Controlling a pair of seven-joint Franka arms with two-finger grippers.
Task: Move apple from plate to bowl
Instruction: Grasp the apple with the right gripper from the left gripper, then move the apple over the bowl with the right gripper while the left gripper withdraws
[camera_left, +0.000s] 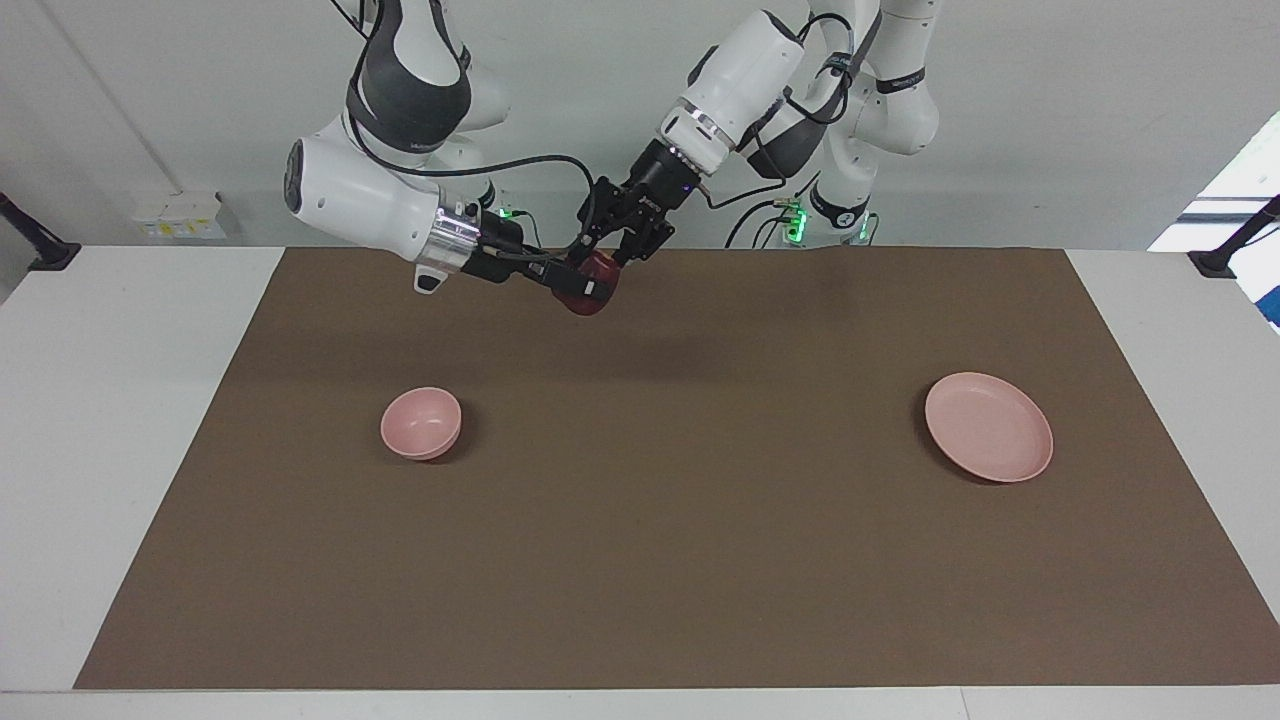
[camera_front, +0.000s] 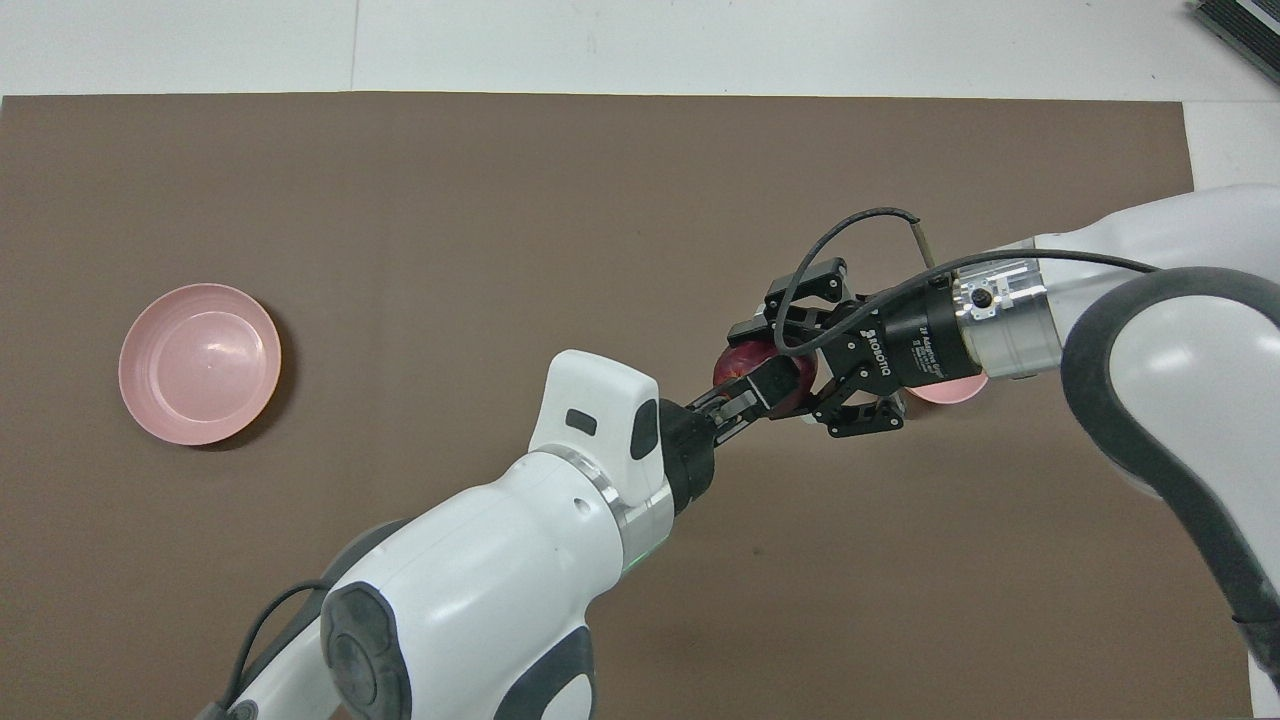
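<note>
One apple (camera_left: 588, 276), one bowl (camera_left: 421, 423) and one plate (camera_left: 988, 426) are counted, with two grippers. The apple is held in the air above the brown mat (camera_left: 660, 560), over its middle part, clamped between the fingers of both the left gripper (camera_left: 610, 262) and the right gripper (camera_left: 580, 288). The bowl lies toward the right arm's end of the bench (camera_left: 110, 420), the plate toward the left arm's end, well apart, with bare mat between them.

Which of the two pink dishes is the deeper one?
The bowl, the small pink one toward the right arm's end of the table. The plate at the left arm's end is wider and shallow, with only a low rim.
</note>
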